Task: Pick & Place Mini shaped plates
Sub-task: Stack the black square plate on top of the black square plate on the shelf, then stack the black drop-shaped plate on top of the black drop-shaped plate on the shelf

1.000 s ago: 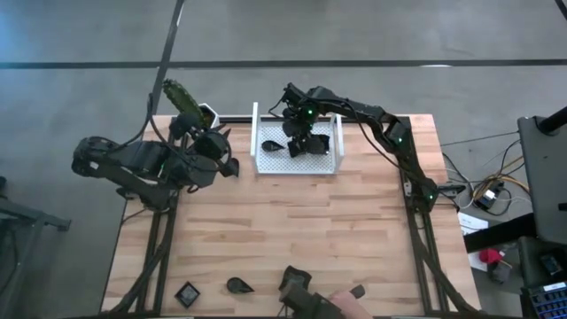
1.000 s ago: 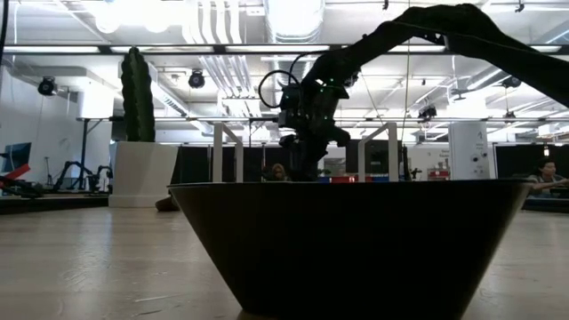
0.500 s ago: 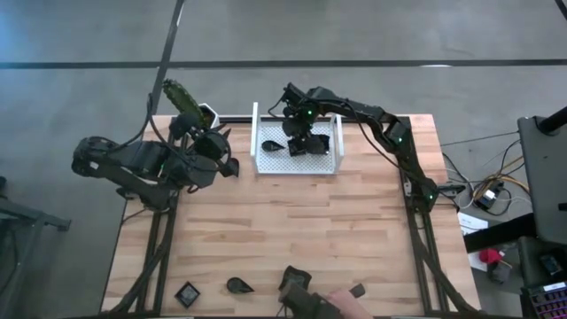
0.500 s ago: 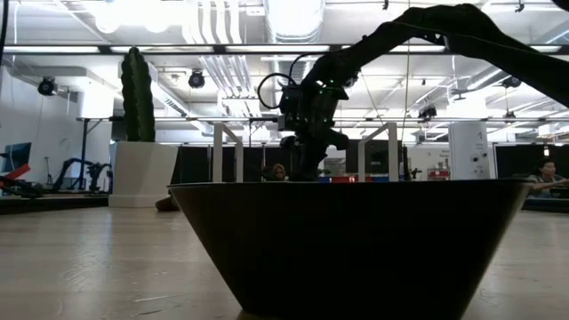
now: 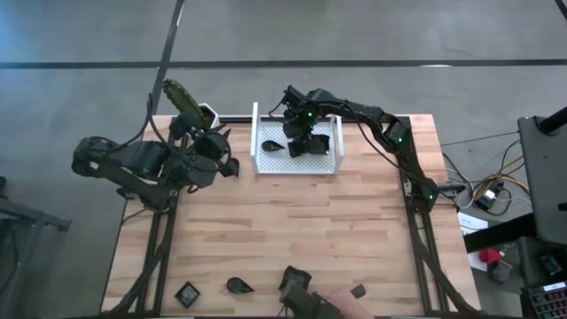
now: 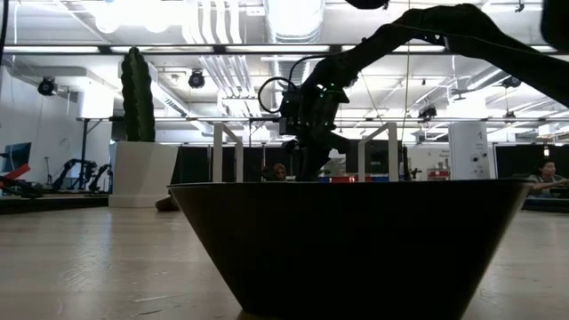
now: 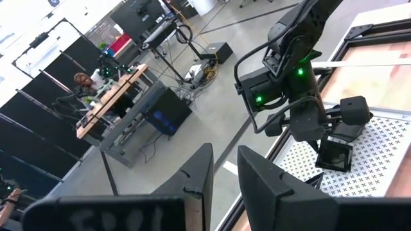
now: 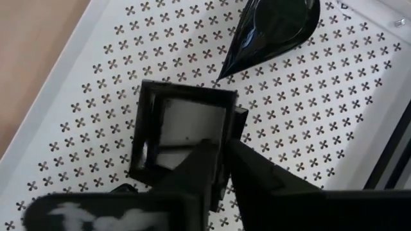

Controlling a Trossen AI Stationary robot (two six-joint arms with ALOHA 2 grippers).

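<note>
**Mini shaped plates, pick & place: status entry**

- Near desk edge: square plate (image 5: 187, 293) and teardrop plate (image 5: 237, 285), not yet picked. A further dark plate (image 6: 347, 244) sits right at the low cam. Risk: these lie close to the edge, so a clumsy approach could push them off
- Left gripper (image 7: 225, 154): far-left of desk, waiting, jaws apart, empty
- White tray (image 5: 266, 164), far side: holds tray square plate (image 8: 183, 128) and tray teardrop plate (image 8: 273, 29), near each other but apart
- Right gripper (image 8: 223, 146): over tray at the tray square plate's rim; jaws slightly apart; can't tell whether they're opening. Risk: lifting w/ rim still pinched could tip the plate or knock its neighbour
- Writing: white mark on gripper body, unreadable; no brands seen
</note>
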